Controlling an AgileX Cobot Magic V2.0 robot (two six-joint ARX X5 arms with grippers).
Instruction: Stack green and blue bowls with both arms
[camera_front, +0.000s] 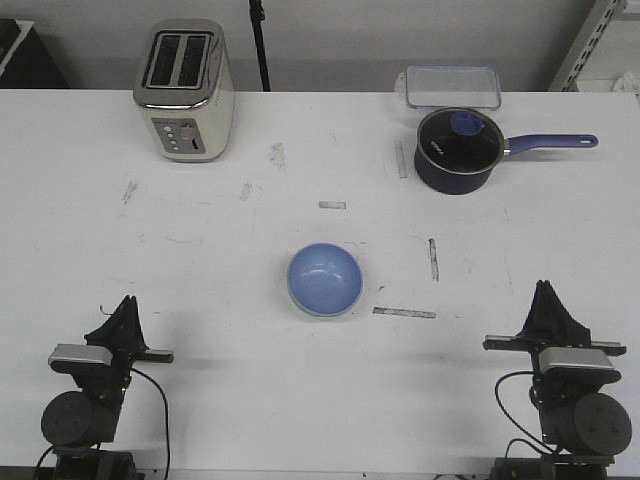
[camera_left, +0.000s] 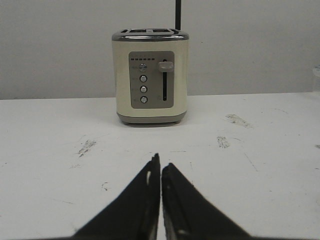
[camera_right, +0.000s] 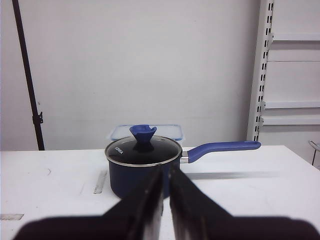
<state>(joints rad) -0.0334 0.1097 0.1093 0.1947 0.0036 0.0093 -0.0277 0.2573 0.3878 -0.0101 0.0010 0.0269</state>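
Front view: a blue bowl (camera_front: 325, 280) sitting upright on the white table (camera_front: 220, 340), near the middle, with a pale greenish rim just showing along its lower edge; whether that edge belongs to a second bowl nested beneath, impossible to tell. Taking the blue bowl as landmark: a cream toaster (camera_front: 185, 90) far behind and to the left, a dark blue saucepan (camera_front: 458, 150) with glass lid and long handle behind and to the right, a clear plastic container (camera_front: 453, 87) just beyond the saucepan at the table's far edge. Strips of tape (camera_front: 404, 313) close to the right of the bowl, others scattered behind it. Left gripper (camera_front: 126, 305) well to the near left of the bowl, right gripper (camera_front: 544, 292) well to the near right, both apart from it, fingers drawn to a narrow point, holding nothing.

Left wrist view: left gripper (camera_left: 161, 162) with black fingers pressed nearly together, only a thin slit between, nothing clamped. Toaster (camera_left: 150, 76) straight ahead, upright, its lever and buttons facing the camera. Bowl out of sight.

Right wrist view: right gripper (camera_right: 166, 170) likewise narrow, a slim gap between the fingers, nothing held. Saucepan (camera_right: 143, 165) directly ahead, lid on, blue knob upright, handle pointing away to one side; container (camera_right: 146, 132) just behind it. Bowl out of sight here too.
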